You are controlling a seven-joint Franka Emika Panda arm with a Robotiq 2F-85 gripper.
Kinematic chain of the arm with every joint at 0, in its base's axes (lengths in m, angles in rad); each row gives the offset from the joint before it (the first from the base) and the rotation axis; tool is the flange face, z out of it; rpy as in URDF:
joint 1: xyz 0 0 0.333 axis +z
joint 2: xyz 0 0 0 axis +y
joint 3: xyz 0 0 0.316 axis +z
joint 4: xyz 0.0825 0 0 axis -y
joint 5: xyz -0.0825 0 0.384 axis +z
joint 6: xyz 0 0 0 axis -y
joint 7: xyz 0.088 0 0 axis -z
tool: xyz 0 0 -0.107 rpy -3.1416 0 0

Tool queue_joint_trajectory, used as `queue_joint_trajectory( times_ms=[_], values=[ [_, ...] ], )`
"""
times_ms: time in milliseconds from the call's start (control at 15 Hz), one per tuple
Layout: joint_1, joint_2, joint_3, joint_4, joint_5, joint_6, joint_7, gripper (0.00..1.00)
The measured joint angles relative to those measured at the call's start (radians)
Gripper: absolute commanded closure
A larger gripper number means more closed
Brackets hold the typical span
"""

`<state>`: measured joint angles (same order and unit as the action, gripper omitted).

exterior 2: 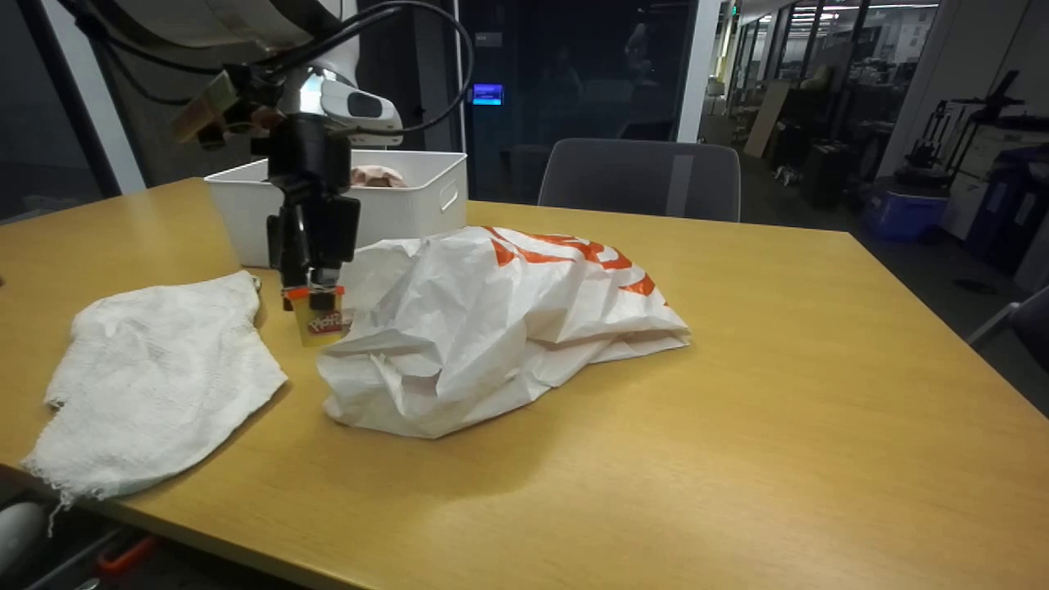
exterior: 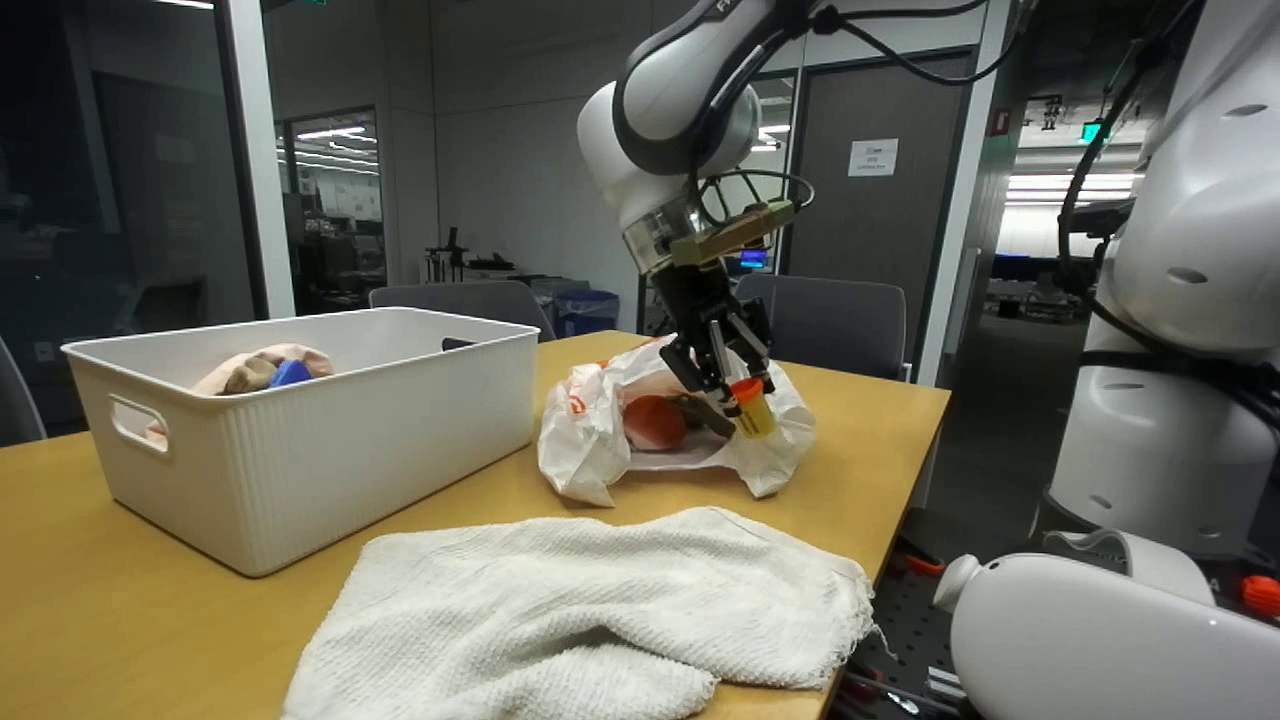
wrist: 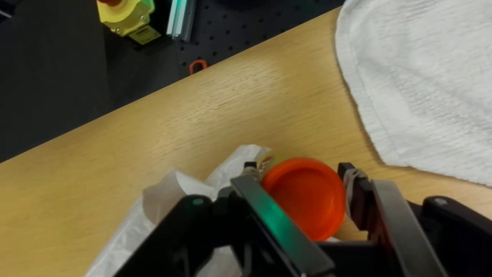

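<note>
White plastic bag [exterior 2: 500,328] slumped on counter [exterior 2: 778,393], mouth gaping, orange round item [exterior: 655,423] inside. Yellow tub [exterior: 757,416] tilted at bag's mouth; fingers [wrist: 399,219] pinching it at the orange lid [wrist: 307,196] end. Cloth [exterior: 580,590] near bag, on its mouth side. Bin [exterior: 390,450] near bag too, pinkish item [exterior 2: 377,176] within. Chair [exterior: 830,325] beyond bag, past counter edge.

Gray chairs [exterior: 840,325] stand at a wood-topped table [exterior 2: 737,410], a dark door [exterior: 885,235] behind.
</note>
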<state>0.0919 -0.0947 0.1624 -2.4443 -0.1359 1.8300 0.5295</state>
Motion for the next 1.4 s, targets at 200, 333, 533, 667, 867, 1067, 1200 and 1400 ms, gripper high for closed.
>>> queue_joint_trajectory(
  times_ms=[200,333,533,667,867,1067,1200,1400],
  values=[
    [-0.002,0.031,-0.006,0.000,-0.052,0.083,-0.001,0.71],
    [-0.002,0.042,-0.007,0.000,-0.055,0.146,-0.001,0.71],
    [-0.002,0.047,-0.009,0.000,-0.149,0.209,0.029,0.71],
    [-0.004,0.052,-0.013,0.001,-0.284,0.213,0.088,0.71],
    [-0.008,0.066,-0.022,0.001,-0.458,0.213,0.165,0.71],
    [-0.008,0.088,-0.031,0.001,-0.525,0.223,0.184,0.71],
    [-0.008,0.104,-0.032,0.001,-0.551,0.238,0.188,0.71],
    [0.000,0.135,-0.032,0.001,-0.686,0.230,0.215,0.71]
  ],
)
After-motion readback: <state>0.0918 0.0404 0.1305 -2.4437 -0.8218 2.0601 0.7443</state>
